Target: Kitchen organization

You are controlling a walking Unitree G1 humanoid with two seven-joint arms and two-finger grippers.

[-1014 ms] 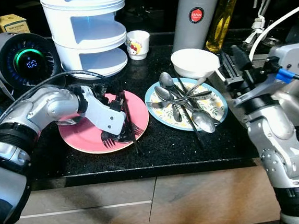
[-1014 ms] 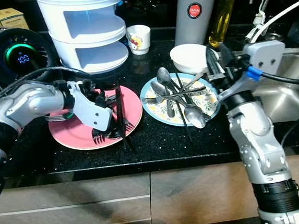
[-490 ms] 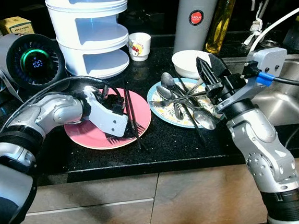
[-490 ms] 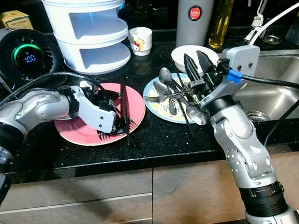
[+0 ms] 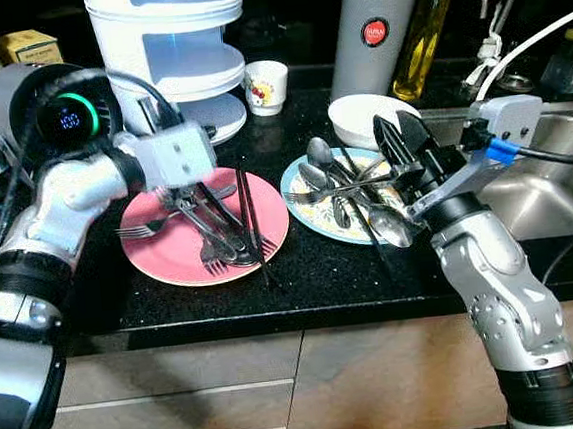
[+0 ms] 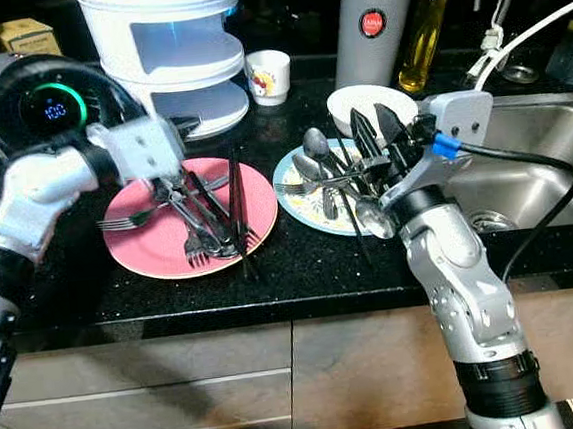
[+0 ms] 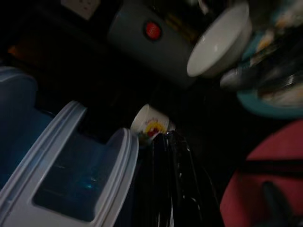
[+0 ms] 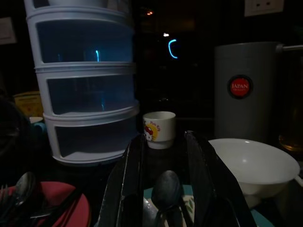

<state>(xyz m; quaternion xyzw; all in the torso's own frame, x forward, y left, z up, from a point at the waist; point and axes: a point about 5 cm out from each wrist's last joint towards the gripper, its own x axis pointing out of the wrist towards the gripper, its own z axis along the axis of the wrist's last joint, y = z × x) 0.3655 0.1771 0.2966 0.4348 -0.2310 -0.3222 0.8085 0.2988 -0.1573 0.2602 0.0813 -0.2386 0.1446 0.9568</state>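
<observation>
Lifting clear of the pink plate (image 5: 175, 259), the left gripper (image 6: 180, 126) has swung up toward the white tiered rack (image 5: 168, 59), leaving forks (image 5: 213, 236) piled there; its jaws seem nearly closed and empty, though dim. The right gripper (image 5: 401, 144), jaws wide, has advanced over the spoons (image 5: 349, 184) on the blue plate (image 5: 416, 203), probably the next pick.

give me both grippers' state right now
Left gripper: above the pink plate, cannot tell if open or shut.
Right gripper: open, holding nothing, above the blue plate.
</observation>
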